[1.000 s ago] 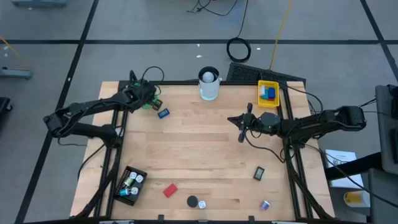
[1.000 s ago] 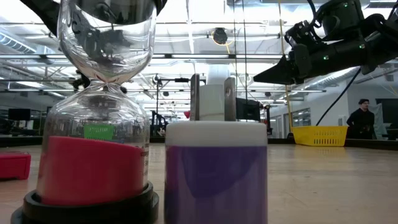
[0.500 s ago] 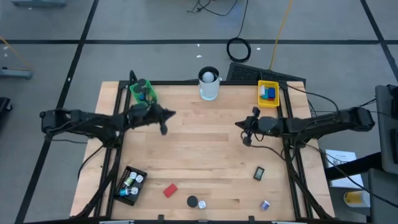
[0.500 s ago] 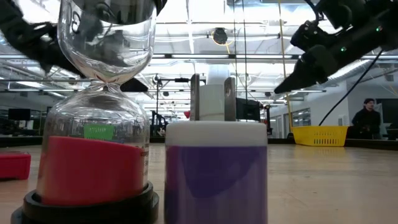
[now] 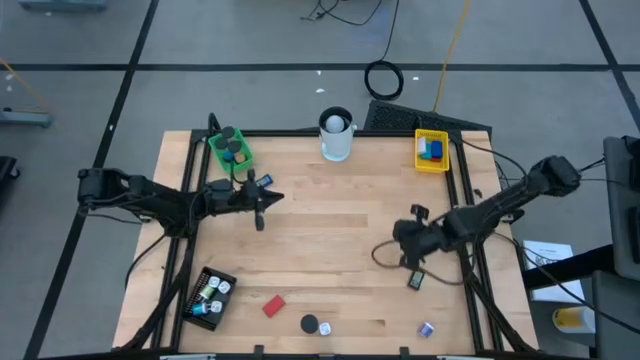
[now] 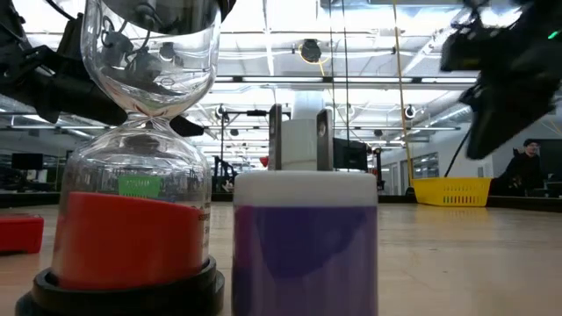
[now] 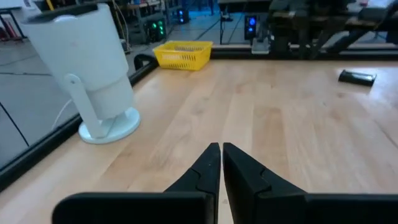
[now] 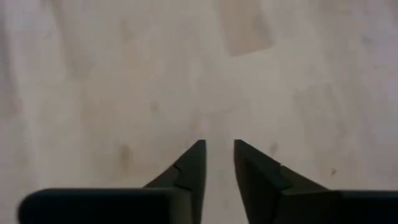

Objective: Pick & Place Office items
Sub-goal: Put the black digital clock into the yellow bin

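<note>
My left gripper (image 5: 272,195) is shut and empty over the table's left half, pointing toward the right edge, near the green tray (image 5: 228,148). Its wrist view (image 7: 221,155) shows bare wood ahead. My right gripper (image 5: 402,240) points down at bare table right of centre, fingers slightly apart and empty (image 8: 219,152). A small black item (image 5: 417,278) lies just nearer than it. A red block (image 5: 273,305), a black round base (image 5: 311,324), a white-and-blue piece (image 5: 325,327) and another small piece (image 5: 426,328) lie along the near edge.
A tall white cup (image 5: 336,133) stands at the far edge, and a yellow tray (image 5: 431,150) with blue pieces at the far right. A black tray (image 5: 210,297) with small pieces sits near left. In the low view an hourglass (image 6: 140,175) and a purple-sided piece (image 6: 305,246) stand close.
My left gripper has left the green tray at the far left and gone toward the table's middle and a little nearer. My right gripper has moved toward the near edge and tipped down, so that it now points at the table.
</note>
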Robot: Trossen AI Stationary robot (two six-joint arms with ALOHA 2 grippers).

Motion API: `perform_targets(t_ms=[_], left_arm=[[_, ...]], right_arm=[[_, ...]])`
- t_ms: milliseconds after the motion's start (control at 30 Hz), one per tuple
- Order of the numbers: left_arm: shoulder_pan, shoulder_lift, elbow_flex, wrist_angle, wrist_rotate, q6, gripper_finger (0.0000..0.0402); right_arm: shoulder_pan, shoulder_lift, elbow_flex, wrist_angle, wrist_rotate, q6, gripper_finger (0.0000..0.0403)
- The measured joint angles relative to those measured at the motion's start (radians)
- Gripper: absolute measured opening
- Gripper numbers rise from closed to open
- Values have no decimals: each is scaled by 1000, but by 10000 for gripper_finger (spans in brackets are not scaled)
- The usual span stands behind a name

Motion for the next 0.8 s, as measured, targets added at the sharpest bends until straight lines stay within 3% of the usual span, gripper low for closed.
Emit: perform_targets(t_ms=[200,467,800], left_arm=[[-5,15,0,0,0,20,13],[-5,15,1,-9,0,4,10],[-5,15,1,-15,-1,3,39]], right_arm=[[186,109,141,-205,-28,135,142],[330,216,182,-260,-185,240,238],[420,307,182,-264,-234,167,291]])
